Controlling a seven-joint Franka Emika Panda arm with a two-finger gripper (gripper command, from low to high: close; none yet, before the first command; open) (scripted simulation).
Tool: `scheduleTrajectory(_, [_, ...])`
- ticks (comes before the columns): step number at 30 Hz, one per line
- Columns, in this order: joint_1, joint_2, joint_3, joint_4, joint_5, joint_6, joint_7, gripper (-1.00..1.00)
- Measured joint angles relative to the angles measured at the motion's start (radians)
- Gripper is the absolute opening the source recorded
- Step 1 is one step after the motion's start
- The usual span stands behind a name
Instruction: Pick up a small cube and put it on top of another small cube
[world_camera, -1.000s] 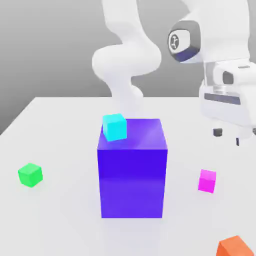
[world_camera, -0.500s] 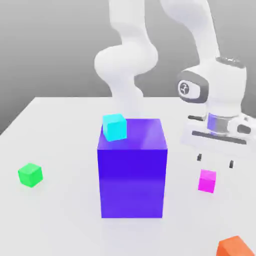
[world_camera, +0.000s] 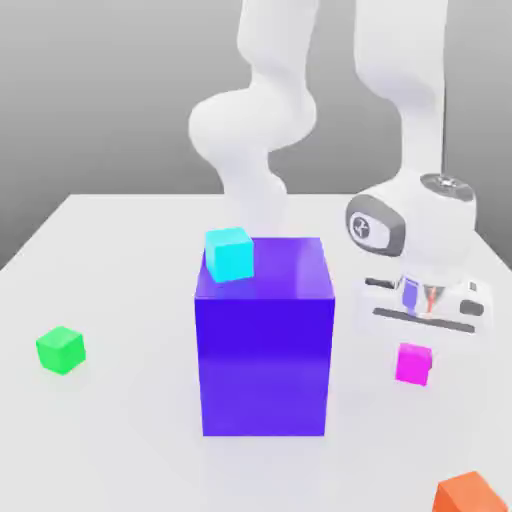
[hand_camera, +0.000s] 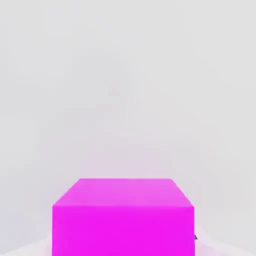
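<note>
The small magenta cube rests on the white table at the exterior view's right, beside the big blue-violet block. It looms large and close in the hand view. My gripper hangs low, directly above and just behind this cube, the hand's underside nearly level with the cube's top. The small green cube sits alone on the table at the exterior view's left, far from the gripper.
A big blue-violet block stands mid-table with a cyan cube on its top left corner. An orange cube lies at the front right edge. The arm's white links rise behind the block.
The hand has come down from well above the table and shifted to the exterior view's left, ending right over the magenta cube. No cube has moved.
</note>
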Motion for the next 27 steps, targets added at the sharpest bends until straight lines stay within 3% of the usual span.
scheduleTrajectory(7, [0.006, -0.227, -0.025, -0.035, -0.043, -0.180, 0.042, -1.00])
scheduleTrajectory(24, [-0.311, -0.350, -0.128, 0.166, -0.292, -0.155, 0.517, -1.00])
scheduleTrajectory(27, [-0.404, -0.370, -0.189, 0.183, -0.329, -0.173, 0.554, -1.00])
